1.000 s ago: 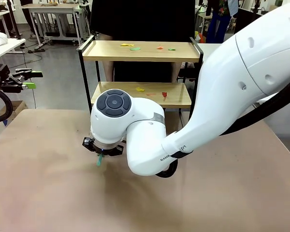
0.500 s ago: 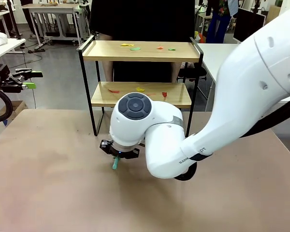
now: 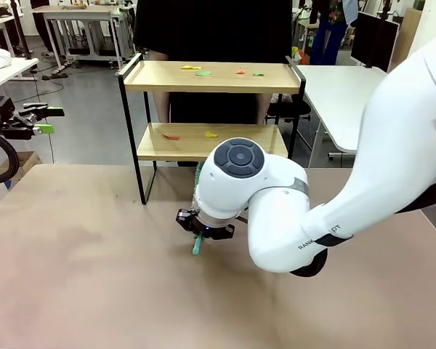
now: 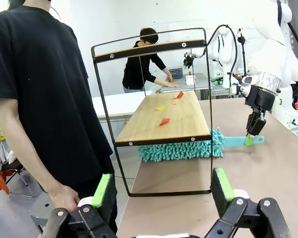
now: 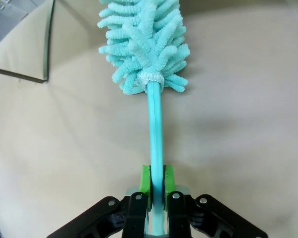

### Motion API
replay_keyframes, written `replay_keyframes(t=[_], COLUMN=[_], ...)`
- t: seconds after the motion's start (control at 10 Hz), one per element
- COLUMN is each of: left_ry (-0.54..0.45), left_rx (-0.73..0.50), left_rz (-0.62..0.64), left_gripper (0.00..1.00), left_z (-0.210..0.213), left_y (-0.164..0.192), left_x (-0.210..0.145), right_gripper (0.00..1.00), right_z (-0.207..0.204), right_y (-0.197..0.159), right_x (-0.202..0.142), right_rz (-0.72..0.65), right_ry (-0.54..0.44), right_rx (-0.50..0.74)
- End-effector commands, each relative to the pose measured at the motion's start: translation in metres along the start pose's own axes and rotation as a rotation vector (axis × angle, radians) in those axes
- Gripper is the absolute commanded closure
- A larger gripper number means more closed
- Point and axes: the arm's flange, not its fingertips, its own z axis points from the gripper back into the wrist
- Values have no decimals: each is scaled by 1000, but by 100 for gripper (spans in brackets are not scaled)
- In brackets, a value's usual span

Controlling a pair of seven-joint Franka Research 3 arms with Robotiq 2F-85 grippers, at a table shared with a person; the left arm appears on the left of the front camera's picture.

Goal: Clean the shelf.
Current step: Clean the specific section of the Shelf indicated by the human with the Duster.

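Note:
The shelf (image 3: 211, 77) stands at the table's far edge, with small coloured scraps (image 3: 196, 70) on its top board and more on its lower board (image 3: 203, 142). My right gripper (image 3: 203, 227) is shut on the handle of a teal fluffy duster (image 5: 144, 44), low over the table in front of the shelf. From the left wrist view, the duster head (image 4: 181, 148) lies under the lower board (image 4: 164, 121), with the right gripper (image 4: 252, 133) on its handle. My left gripper (image 4: 161, 188) is open and holds nothing; it hangs off the table's left side (image 3: 49, 120).
A person in black (image 3: 211, 29) stands right behind the shelf, one hand (image 4: 64, 196) hanging near my left gripper. A white table (image 3: 341, 87) is at the back right. The brown table (image 3: 73, 276) is bare to the left and front.
My right arm has swung to the right, carrying the duster with it. The left gripper has stayed put.

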Motion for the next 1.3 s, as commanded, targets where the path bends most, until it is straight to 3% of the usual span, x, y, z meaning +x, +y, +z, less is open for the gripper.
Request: replay_keyframes(t=[0.0, 0.6, 1.2], left_ry=[-2, -2, -2], left_rx=[1, 1, 1], left_rz=[-5, -5, -5], left_gripper=[0, 0, 0], left_z=[0, 0, 0], left_y=[-1, -1, -1], left_x=[2, 2, 2], right_gripper=[87, 87, 87], right_z=[20, 50, 78], right_y=[-22, -83, -136], right_x=[13, 45, 70], right_rz=[-13, -16, -45], right_ry=[33, 83, 30], right_rx=[-13, -142, -350])
